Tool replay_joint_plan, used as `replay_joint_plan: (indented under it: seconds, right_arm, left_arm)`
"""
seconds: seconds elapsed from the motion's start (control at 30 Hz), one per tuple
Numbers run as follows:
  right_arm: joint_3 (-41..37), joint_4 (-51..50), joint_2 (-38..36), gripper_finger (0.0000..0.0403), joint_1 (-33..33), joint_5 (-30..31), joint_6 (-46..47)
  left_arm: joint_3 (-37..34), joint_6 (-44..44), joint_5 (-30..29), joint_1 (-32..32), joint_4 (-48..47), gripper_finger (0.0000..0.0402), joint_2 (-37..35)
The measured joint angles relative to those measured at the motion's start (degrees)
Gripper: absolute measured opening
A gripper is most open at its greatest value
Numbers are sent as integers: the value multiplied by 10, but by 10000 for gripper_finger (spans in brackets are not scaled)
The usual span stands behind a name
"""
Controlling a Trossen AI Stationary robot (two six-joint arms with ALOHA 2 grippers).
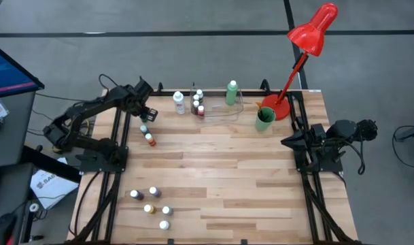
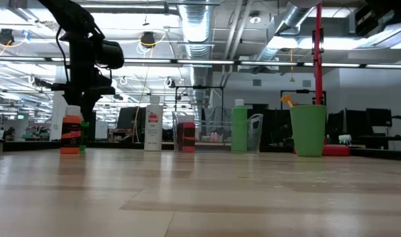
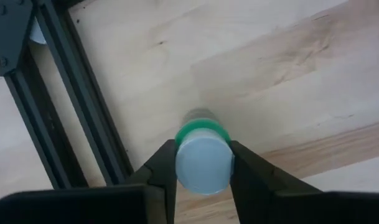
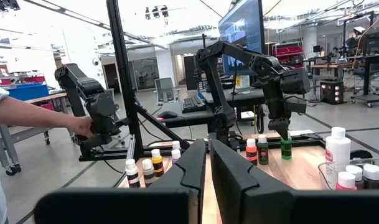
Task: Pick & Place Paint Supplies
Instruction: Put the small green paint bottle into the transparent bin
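A tiny green bottle (image 3: 201, 129) with a white cap stands upright on the wooden table near its far left corner, and also shows in the right wrist view (image 4: 286, 149). My left gripper (image 3: 203, 171) reaches steeply down onto it (image 1: 149, 112) and is shut on its cap. Two more small bottles, a dark one (image 1: 143, 128) and an orange one (image 1: 149, 139), stand just beside it. Several other small bottles (image 1: 152, 201) stand near the front left. My right gripper (image 4: 208, 162) waits shut and level at the table's right edge (image 1: 288, 141). My left gripper pinches the bottle's white cap (image 3: 203, 163) between its two fingers (image 3: 167, 168), one on each side. The fingers come from above, pointing steeply down. The bottle stands upright, and in the right wrist view its base appears to rest on the table.
A clear tray (image 1: 223, 112) holding small bottles sits at the far middle, with a taller white bottle (image 1: 179, 103) just left of it and a taller green one (image 1: 232, 93) in its right end. A green cup (image 1: 264, 119) and a red lamp (image 1: 308, 41) stand far right. A black frame rail (image 3: 83, 93) runs beside the held bottle.
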Motion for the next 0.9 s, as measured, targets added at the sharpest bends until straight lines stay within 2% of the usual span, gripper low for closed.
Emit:
replay_joint_plan:
  seconds: [0.23,0.7,0.9]
  right_arm:
    - [0,0,0,21,0,0,0]
    - [0,0,0,21,0,0,0]
    - [0,0,0,21,0,0,0]
  left_arm:
    - [53,-38,56,-11,-19,92,2]
    - [266,-85,56,-74,-59,92,3]
    - [361,-90,57,-104,-55,92,46]
